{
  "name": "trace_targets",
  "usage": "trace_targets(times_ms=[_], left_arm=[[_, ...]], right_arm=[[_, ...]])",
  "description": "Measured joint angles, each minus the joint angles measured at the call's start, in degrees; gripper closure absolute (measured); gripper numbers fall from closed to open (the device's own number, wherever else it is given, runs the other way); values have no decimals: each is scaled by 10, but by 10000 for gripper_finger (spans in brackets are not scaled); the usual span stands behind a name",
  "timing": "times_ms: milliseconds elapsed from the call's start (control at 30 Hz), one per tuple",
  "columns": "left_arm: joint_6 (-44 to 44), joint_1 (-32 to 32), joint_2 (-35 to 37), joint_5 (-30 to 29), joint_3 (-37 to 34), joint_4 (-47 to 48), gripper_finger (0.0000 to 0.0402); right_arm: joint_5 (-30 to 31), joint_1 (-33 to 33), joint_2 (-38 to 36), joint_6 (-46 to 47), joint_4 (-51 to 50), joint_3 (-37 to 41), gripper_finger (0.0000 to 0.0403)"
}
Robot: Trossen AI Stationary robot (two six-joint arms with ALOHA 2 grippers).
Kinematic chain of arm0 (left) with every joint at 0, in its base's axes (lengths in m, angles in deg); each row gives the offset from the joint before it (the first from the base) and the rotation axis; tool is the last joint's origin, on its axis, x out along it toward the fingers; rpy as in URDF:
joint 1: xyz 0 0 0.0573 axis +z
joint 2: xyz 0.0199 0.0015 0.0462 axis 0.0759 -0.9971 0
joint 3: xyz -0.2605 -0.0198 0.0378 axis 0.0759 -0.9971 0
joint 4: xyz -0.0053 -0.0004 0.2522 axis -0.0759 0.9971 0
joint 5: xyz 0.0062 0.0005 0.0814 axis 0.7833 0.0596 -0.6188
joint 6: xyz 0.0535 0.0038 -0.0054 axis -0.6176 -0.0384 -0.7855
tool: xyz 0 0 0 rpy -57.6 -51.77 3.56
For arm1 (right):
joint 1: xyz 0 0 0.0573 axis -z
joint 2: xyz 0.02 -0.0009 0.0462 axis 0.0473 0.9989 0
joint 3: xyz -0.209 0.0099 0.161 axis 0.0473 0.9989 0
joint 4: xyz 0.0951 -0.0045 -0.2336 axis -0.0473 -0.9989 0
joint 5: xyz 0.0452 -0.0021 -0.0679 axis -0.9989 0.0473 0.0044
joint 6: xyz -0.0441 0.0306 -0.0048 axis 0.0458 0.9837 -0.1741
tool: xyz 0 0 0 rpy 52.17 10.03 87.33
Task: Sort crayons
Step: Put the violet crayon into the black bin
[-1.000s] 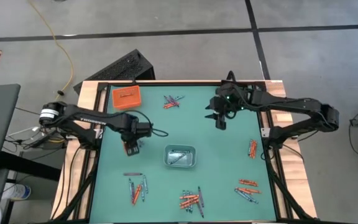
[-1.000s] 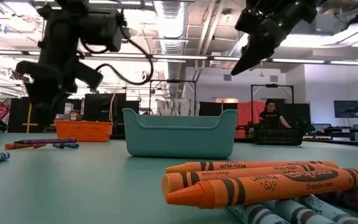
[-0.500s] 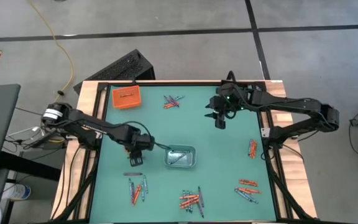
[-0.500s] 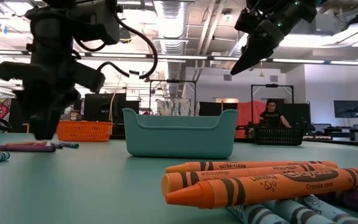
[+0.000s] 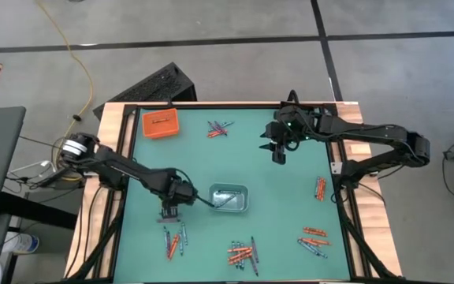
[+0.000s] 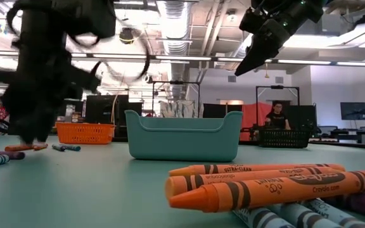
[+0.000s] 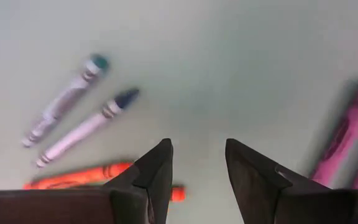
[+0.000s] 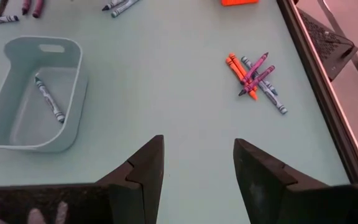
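Left gripper point(image 7: 196, 163) hangs low over the near-left of the table point(image 5: 290, 181), fingers apart and empty, because I want the loose crayons point(image 5: 173, 239) there; in its wrist view an orange crayon point(image 7: 82, 176) lies just under one finger. Its spot beside the grey bin point(image 5: 228, 198), which already holds a blue crayon point(image 8: 47, 98), keeps the carry short. Right gripper point(image 5: 278, 152) waits raised at the far right, fingers apart, clear of the other piles.

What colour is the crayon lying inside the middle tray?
Grey-blue; the crayon in the tray shows best in the right wrist view.
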State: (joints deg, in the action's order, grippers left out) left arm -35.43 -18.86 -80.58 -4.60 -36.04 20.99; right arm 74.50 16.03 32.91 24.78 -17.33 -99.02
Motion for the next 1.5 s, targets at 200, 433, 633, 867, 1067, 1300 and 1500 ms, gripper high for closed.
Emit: trace_targets(times_ms=[200, 433, 633, 867, 1067, 1300, 1500], left_arm=[[0, -44, 71, 65, 4, -32, 265], [30, -118, 50, 47, 5, -41, 265], [43, -141, 13, 38, 5, -50, 265], [42, -153, -32, 36, 5, -55, 265], [41, -153, -42, 10, 5, -59, 265], [37, -151, -42, -46, -1, -71, 283], [17, -140, -37, -33, -30, -114, 372]], right_arm=[[0, 0, 0, 9, -3, 0, 218], [0, 0, 0, 3, 0, 0, 218], [0, 0, 0, 4, 14, 0, 218], [0, 0, 0, 13, 12, 0, 218], [0, 0, 0, 13, 12, 0, 218], [0, 0, 0, 13, 12, 0, 218], [-1, 0, 0, 13, 12, 0, 218]])
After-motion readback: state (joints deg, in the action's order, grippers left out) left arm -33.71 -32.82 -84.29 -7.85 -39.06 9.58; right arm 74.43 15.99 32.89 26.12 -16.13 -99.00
